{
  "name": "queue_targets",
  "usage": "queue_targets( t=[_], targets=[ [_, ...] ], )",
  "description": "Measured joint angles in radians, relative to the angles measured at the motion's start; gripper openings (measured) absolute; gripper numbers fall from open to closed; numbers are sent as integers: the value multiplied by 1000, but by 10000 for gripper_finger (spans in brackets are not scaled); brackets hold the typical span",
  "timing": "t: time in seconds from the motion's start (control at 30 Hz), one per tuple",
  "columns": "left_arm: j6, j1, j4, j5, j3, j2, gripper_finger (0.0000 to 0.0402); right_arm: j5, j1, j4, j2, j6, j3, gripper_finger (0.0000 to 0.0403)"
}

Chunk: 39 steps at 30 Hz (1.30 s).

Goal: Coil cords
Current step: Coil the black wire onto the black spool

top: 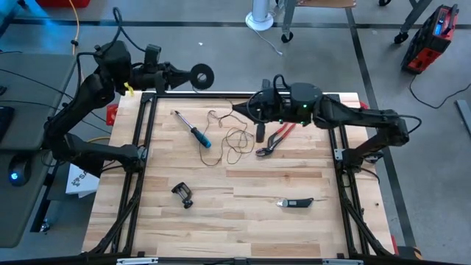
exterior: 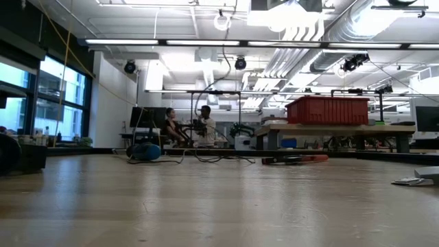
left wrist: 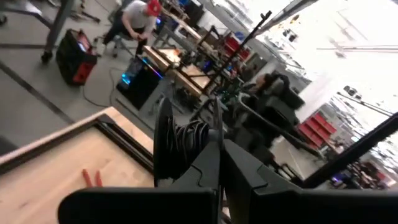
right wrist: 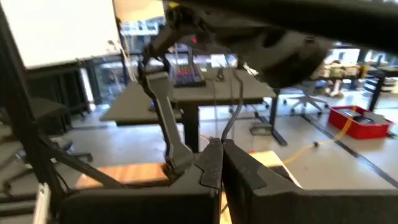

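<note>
With both arms up over the far table (top: 243, 213) edge, I see left gripper (top: 184, 73) clamped on the reel (top: 202, 73) at 11 o'clock; right gripper (top: 237, 108) pinched together, cord (top: 229, 136) loose at its 7 o'clock.

Open board between clamp (top: 182, 194) and black tool (top: 295, 202); cord (top: 229, 138) tangle mid-table.

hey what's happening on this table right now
The left gripper holds a small black reel up at the table's far edge, shut on it. A thin dark cord lies in loose loops on the wood. The right gripper is shut near the cord's far end, beside red pliers.
</note>
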Motion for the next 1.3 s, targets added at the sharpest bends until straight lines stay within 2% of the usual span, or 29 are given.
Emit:
queue_targets(
  t=[0.27,0.43,0.7,1.0,1.13,1.3],
  targets=[
    [-118,-5,10,91,0,3,0,60,-1,-83,-49,-64,0,0],
    [-146,-28,-7,99,0,15,0,62,-1,-75,-50,-64,0,0],
    [-173,-103,-7,208,0,106,0,61,-1,-18,-50,-75,0,0],
    [-241,-137,153,335,0,172,0,91,-7,-32,-50,-111,0,0],
    [-296,-145,185,404,0,195,0,92,-23,-46,-49,-116,0,0],
    [-380,-165,311,471,0,222,0,90,-46,-2,-43,-116,0,0]
  ],
)
